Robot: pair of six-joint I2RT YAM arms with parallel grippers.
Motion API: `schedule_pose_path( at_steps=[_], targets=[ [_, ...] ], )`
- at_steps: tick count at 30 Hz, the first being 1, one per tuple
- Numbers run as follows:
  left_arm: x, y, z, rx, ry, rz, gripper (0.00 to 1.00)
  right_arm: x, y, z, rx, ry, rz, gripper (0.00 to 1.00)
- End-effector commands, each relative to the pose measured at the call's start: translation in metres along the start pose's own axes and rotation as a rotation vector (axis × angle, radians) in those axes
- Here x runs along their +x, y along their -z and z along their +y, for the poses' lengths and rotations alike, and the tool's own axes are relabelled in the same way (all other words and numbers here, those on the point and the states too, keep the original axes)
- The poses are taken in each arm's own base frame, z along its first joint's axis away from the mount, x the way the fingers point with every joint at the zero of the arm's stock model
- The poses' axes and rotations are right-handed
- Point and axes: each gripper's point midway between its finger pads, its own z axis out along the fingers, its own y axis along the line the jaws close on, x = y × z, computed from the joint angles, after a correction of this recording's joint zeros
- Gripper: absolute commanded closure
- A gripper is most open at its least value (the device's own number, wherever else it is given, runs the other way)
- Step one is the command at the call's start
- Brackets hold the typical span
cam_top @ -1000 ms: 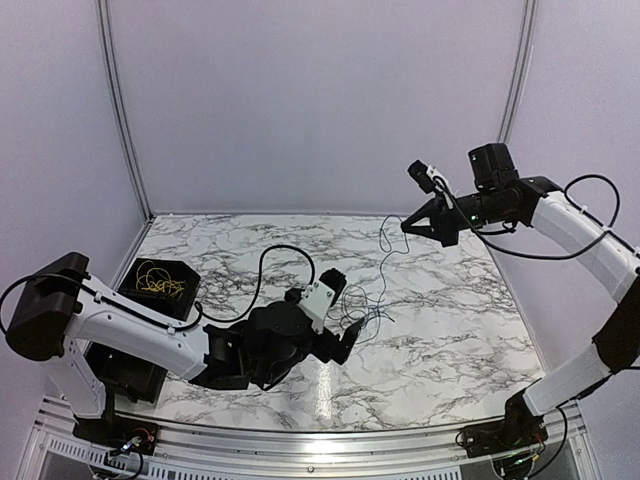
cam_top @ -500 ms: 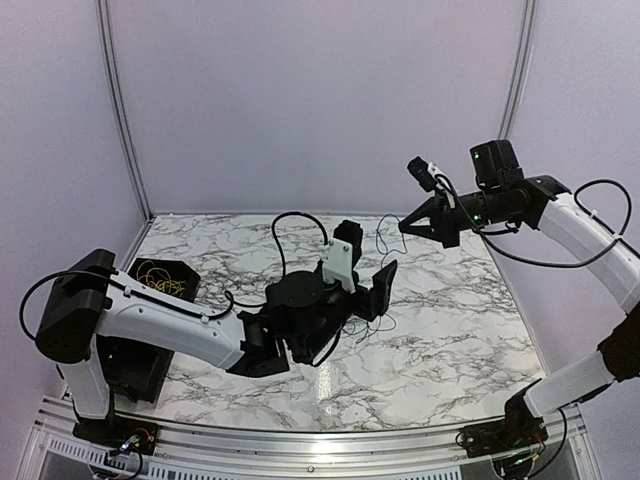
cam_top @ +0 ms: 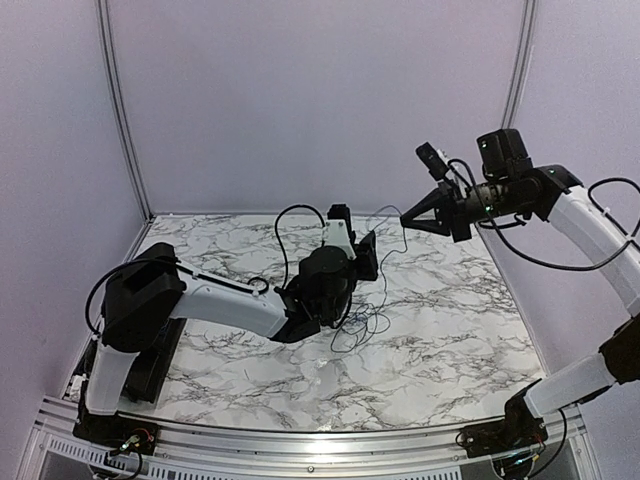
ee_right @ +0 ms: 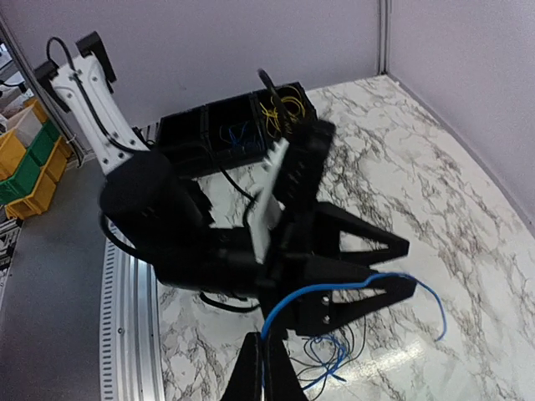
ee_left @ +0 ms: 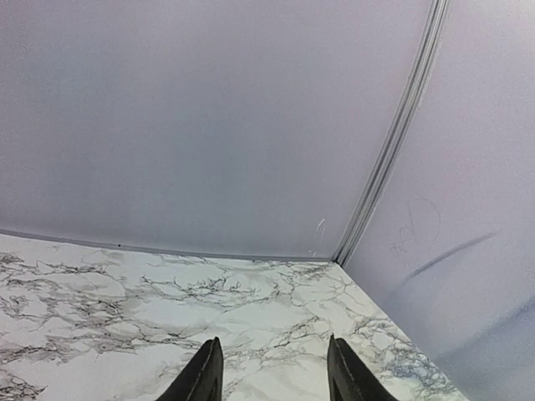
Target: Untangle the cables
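At the tips of the right hand (cam_top: 404,218), raised well above the desk: one thin bright blue cable (ee_right: 334,289), pinched between fully closed fingers. From the pinch it arcs outward, its far end bending down in the air.

Below that hand, on the white marble-patterned desk (cam_top: 450,330): one loose tangle of hair-thin cables (cam_top: 356,322), black loops with blue ones among them, lying flat. In the overhead view a fine strand hangs from the hand toward this tangle.

Facing the right hand, between it and the tangle: the left hand (ee_left: 273,341), lifted off the desk, fingers roughly half apart. Its own camera shows nothing between them. Seen from the right wrist, the blue cable crosses the left hand's lower finger (ee_right: 376,297); whether they touch cannot be told.

Behind the left hand, well apart from it: one black compartmented bin (ee_right: 201,138), holding thin yellow cables (ee_right: 280,104) in one section and thin blue wires (ee_right: 238,134) in the section beside it.
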Motion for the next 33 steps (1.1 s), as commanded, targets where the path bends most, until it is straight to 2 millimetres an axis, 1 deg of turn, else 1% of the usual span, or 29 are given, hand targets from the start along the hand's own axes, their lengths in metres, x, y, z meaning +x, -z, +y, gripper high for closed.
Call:
schedule_pose_path(
  at_steps=[1,5,7,9,11,13,16,18,19,21,24,27,29,30,33],
  targets=[
    [0.033,-0.009,-0.012,0.057,0.008,0.036,0.55,-0.062,0.032,0.046,-0.089,0.142,-0.125,1.0],
    [0.071,-0.003,-0.006,0.068,0.045,0.103,0.55,-0.108,0.054,0.06,-0.079,0.212,-0.214,1.0],
    [0.09,0.004,-0.006,0.079,0.051,0.14,0.55,-0.129,0.066,0.069,-0.081,0.258,-0.25,1.0],
    [0.105,0.015,-0.01,0.097,0.036,0.172,0.55,-0.145,0.074,0.073,-0.067,0.299,-0.28,1.0],
    [0.118,0.022,-0.011,0.103,0.012,0.195,0.55,-0.156,0.079,0.075,-0.051,0.327,-0.3,1.0],
    [0.128,0.028,-0.007,0.101,-0.005,0.218,0.55,-0.164,0.084,0.077,-0.041,0.351,-0.316,1.0],
    [0.135,0.035,0.0,0.094,-0.012,0.24,0.55,-0.169,0.086,0.077,-0.038,0.361,-0.324,1.0],
    [0.133,0.04,0.008,0.079,-0.031,0.242,0.54,-0.167,0.083,0.074,-0.035,0.354,-0.317,1.0],
    [0.128,0.043,0.011,0.073,-0.046,0.238,0.52,-0.164,0.081,0.072,-0.031,0.35,-0.312,1.0],
    [0.114,0.049,0.018,0.064,-0.083,0.229,0.48,-0.155,0.076,0.064,-0.013,0.334,-0.296,1.0],
    [0.086,0.061,0.027,0.068,-0.138,0.209,0.39,-0.14,0.068,0.053,0.025,0.321,-0.279,1.0],
    [0.055,0.077,0.039,0.061,-0.168,0.19,0.31,-0.122,0.06,0.043,0.06,0.316,-0.264,1.0],
    [0.04,0.088,0.05,0.048,-0.162,0.182,0.28,-0.108,0.051,0.035,0.061,0.296,-0.237,1.0],
    [0.032,0.095,0.055,0.053,-0.152,0.183,0.27,-0.097,0.044,0.029,0.059,0.276,-0.218,1.0],
    [0.019,0.109,0.062,0.078,-0.164,0.192,0.25,-0.076,0.03,0.016,0.062,0.251,-0.189,1.0]
  ],
)
